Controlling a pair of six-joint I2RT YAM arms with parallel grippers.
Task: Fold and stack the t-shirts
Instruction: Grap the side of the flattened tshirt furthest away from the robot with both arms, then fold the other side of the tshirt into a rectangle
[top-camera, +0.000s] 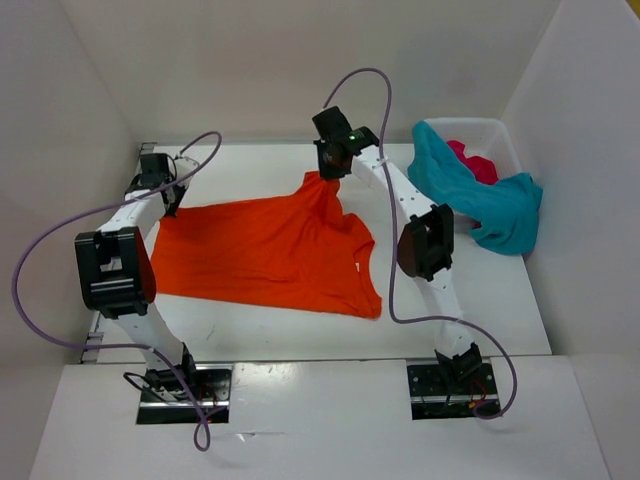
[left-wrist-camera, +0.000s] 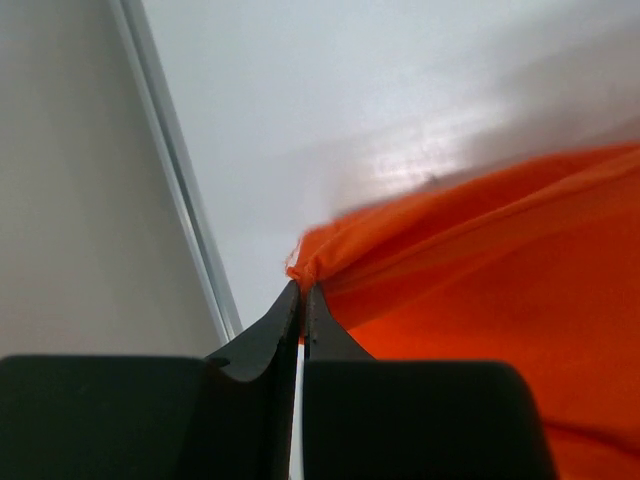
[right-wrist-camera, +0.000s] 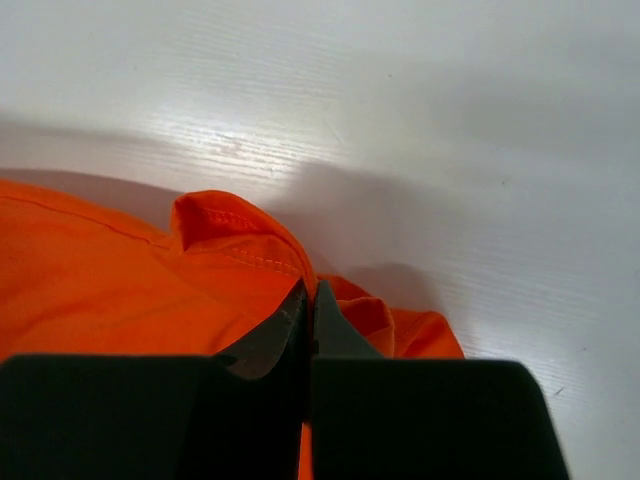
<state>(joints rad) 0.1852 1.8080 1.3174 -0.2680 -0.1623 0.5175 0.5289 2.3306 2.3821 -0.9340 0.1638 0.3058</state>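
The orange t-shirt (top-camera: 265, 255) lies spread on the white table, stretched between both arms. My left gripper (top-camera: 172, 203) is shut on its far left corner, the cloth (left-wrist-camera: 480, 270) pinched at the fingertips (left-wrist-camera: 304, 292). My right gripper (top-camera: 327, 172) is shut on the shirt's far right edge, lifted into a peak; a hemmed fold (right-wrist-camera: 225, 245) bunches at its tips (right-wrist-camera: 309, 290). The teal t-shirt (top-camera: 480, 200) hangs over the rim of the basket at the right, and the pink-red t-shirt (top-camera: 474, 162) lies inside it.
A white plastic basket (top-camera: 500, 132) stands at the far right of the table. White walls close in the left, back and right sides. A metal rail (left-wrist-camera: 175, 180) runs along the table's left edge, close to my left gripper.
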